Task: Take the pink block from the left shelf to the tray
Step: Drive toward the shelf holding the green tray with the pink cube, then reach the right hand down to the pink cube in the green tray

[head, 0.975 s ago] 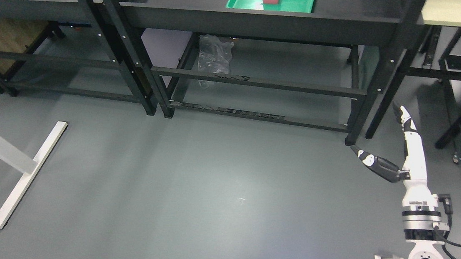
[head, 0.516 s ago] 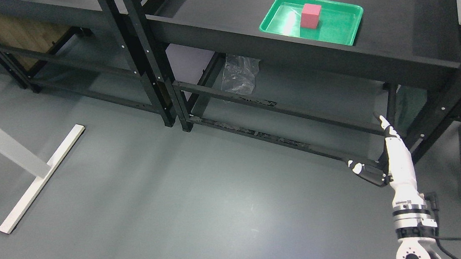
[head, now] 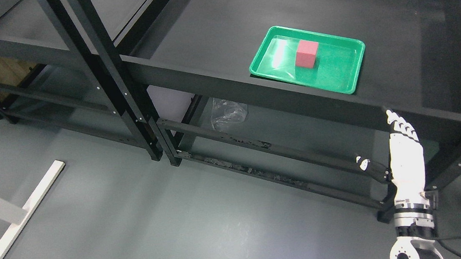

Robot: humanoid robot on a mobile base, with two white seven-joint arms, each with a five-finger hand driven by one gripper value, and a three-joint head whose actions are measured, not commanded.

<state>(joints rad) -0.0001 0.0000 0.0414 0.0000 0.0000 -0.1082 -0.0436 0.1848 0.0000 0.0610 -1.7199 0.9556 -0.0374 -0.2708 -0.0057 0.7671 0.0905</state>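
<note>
One pink block [head: 306, 54] sits in one green tray [head: 345, 80].

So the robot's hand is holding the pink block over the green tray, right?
Not quite. The head view shows the pink block sitting in the green tray on the shelf, with nothing holding it. The right hand is open and empty, down below the shelf's front edge.
</note>
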